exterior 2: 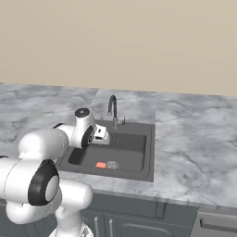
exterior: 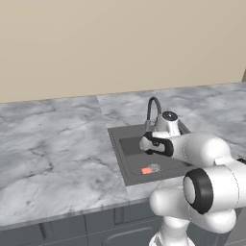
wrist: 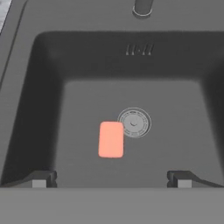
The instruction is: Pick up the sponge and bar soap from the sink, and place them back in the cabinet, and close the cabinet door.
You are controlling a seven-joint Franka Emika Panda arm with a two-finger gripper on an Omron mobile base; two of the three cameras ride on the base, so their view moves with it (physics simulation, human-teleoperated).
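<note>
Beside the drain [wrist: 134,123] on the floor of the sink [wrist: 43,109], the bar soap [wrist: 110,139] lies unpicked under the wide-open, empty gripper [wrist: 111,178], so stowing it and shutting the door remain.

Arm folded forward; tool [wrist: 111,178] points downward, fingers spread wide, apparently empty.

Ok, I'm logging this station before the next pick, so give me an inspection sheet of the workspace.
Surface: grey marble counter, bare.
Job's things: bar soap flat on the sink floor, beside the drain; sponge: nothing seen; cabinet: below the counter.
Clutter: nothing seen.
Tool: tool open, above the basin, holding nothing.
Cables: nothing seen.
Surroundings: faucet at the sink's back edge, beige wall, grey base cabinets below.
</note>
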